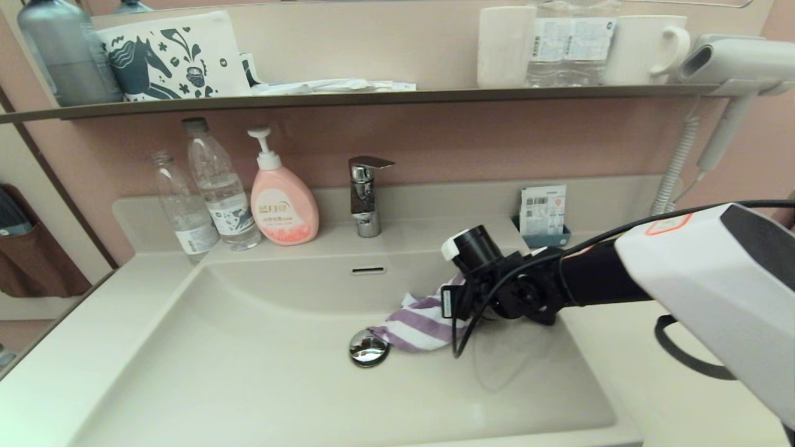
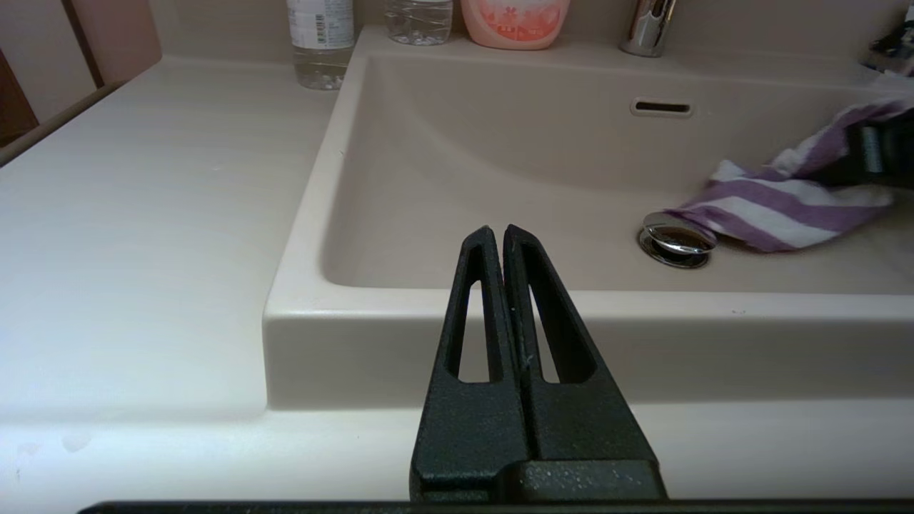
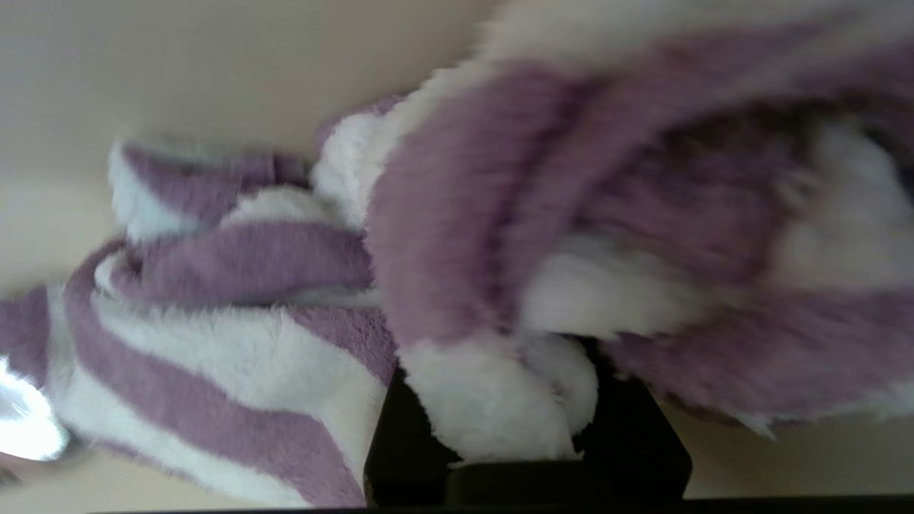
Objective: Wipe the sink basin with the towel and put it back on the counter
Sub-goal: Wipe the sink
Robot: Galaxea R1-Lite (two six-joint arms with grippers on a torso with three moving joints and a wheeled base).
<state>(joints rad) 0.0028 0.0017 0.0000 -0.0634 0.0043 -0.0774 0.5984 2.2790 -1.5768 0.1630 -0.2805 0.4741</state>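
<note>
The purple and white striped towel (image 1: 417, 326) lies bunched on the floor of the cream-white sink basin (image 1: 248, 372), its near end touching the round chrome drain plug (image 1: 369, 347). My right gripper (image 1: 461, 305) reaches into the basin from the right and is shut on the towel (image 3: 500, 285), whose folds cover the fingers. The left wrist view shows the towel (image 2: 778, 210) beside the drain plug (image 2: 677, 239). My left gripper (image 2: 498, 232) is shut with nothing in it, hovering before the basin's front rim, out of the head view. The counter (image 1: 677, 397) lies left and right of the basin.
A chrome faucet (image 1: 365, 195), a pink soap pump bottle (image 1: 282, 205) and two clear water bottles (image 1: 211, 186) stand behind the basin. A small blue holder with packets (image 1: 544, 217) sits at the back right. A dark shelf (image 1: 372, 96) and a hair dryer (image 1: 733, 68) hang above.
</note>
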